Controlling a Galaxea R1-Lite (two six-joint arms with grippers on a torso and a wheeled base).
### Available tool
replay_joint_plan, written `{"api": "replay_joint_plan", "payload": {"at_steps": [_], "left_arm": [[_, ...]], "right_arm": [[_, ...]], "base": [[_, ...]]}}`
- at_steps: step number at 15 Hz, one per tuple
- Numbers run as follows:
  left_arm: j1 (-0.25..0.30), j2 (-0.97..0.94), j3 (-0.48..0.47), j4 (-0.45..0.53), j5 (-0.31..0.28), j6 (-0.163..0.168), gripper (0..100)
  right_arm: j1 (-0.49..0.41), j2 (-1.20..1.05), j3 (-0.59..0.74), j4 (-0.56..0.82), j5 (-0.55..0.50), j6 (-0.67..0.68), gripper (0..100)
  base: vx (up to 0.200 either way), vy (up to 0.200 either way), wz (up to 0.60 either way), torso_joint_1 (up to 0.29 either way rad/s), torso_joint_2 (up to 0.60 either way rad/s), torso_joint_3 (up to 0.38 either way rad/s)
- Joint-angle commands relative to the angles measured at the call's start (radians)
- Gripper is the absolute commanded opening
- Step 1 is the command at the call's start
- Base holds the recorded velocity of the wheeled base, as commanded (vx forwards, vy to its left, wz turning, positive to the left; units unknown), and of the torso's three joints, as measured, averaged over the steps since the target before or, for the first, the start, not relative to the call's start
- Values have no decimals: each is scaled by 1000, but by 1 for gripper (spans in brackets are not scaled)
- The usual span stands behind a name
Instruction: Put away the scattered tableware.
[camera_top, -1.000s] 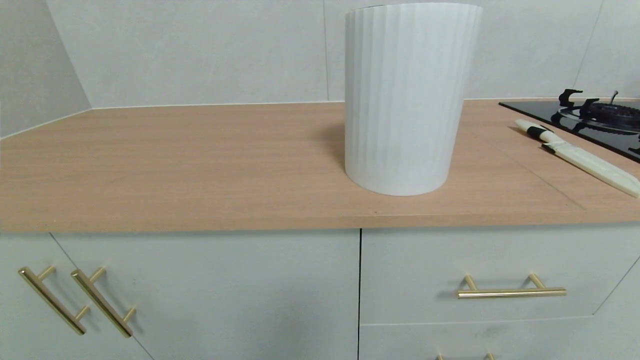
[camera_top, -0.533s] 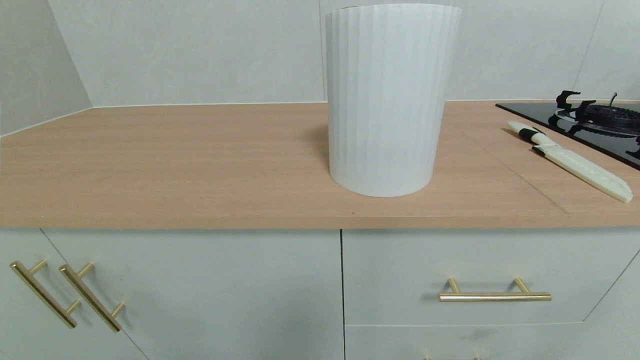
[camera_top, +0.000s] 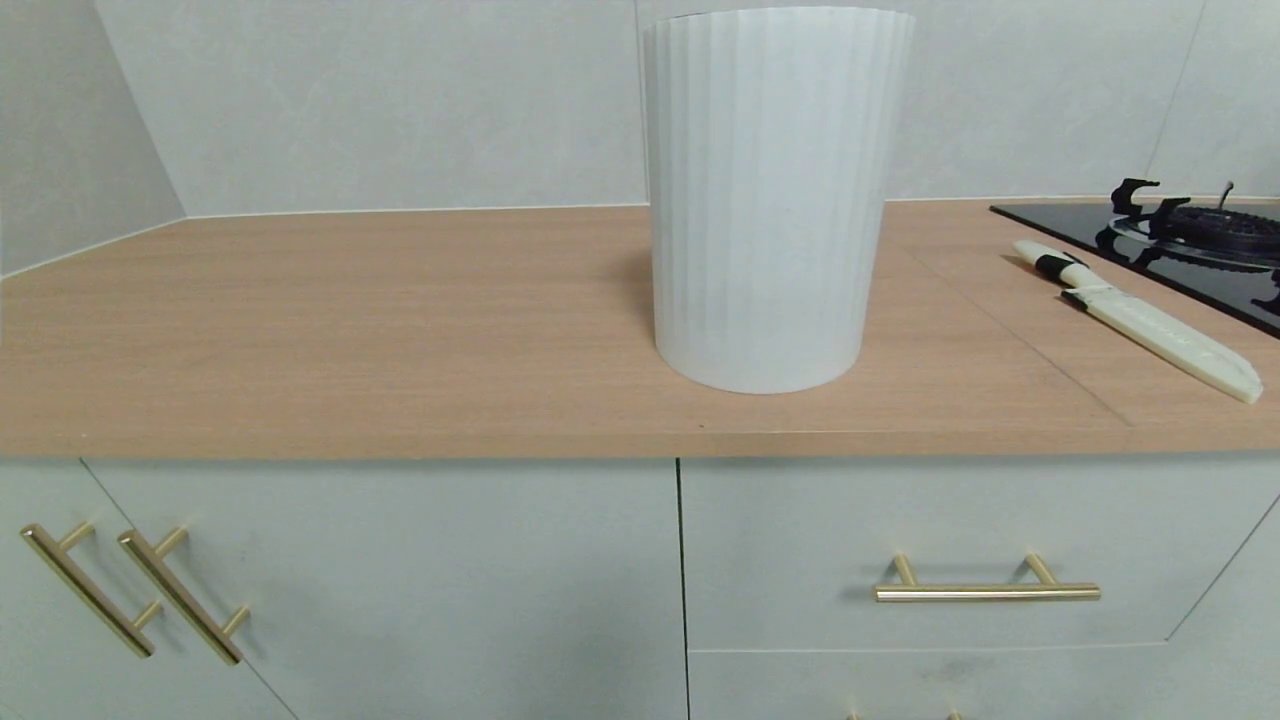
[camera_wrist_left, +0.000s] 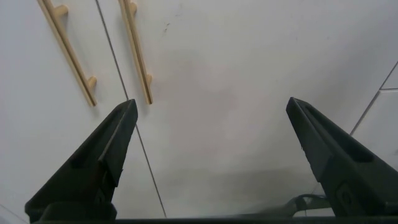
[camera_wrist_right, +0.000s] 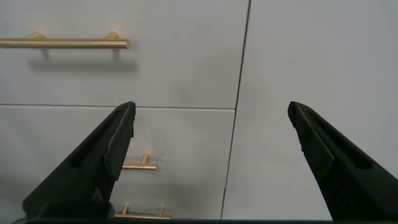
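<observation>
- We see the knife (camera_top: 1135, 320) lying flat on the wooden surface (camera_top: 350, 320), at 3 o'clock from the white ribbed container (camera_top: 770, 200), well apart from it.
- Knife handle end points to 10 o'clock, blade tip to 4 o'clock. It sits just beside the black cooktop (camera_top: 1200, 250), which is at its 1 o'clock.
- Container stands upright, close to the front edge of the surface.
- Left gripper (camera_wrist_left: 211, 102): fingers (camera_wrist_left: 99, 162) spread wide, facing a cabinet door with two gold handles (camera_wrist_left: 137, 50) at 11 o'clock of the gap.
- Right gripper (camera_wrist_right: 211, 106): fingers (camera_wrist_right: 102, 155) spread wide, facing drawer fronts, with a gold drawer handle (camera_wrist_right: 62, 42) at 10 o'clock of the gap.
- Both finger pairs sit down at the cabinet fronts. The knife is up on the surface, well apart from them.
</observation>
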Motion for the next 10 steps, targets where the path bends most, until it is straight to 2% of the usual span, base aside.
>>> {"api": "replay_joint_plan", "payload": {"at_steps": [1, 10], "left_arm": [[0, 0, 0, 0, 0, -1, 100], [0, 0, 0, 0, 0, -1, 100]], "right_arm": [[0, 1, 0, 0, 1, 0, 100], [0, 1, 0, 0, 1, 1, 100]], "base": [[0, 0, 0, 0, 0, 0], [0, 0, 0, 3, -14, -10]]}}
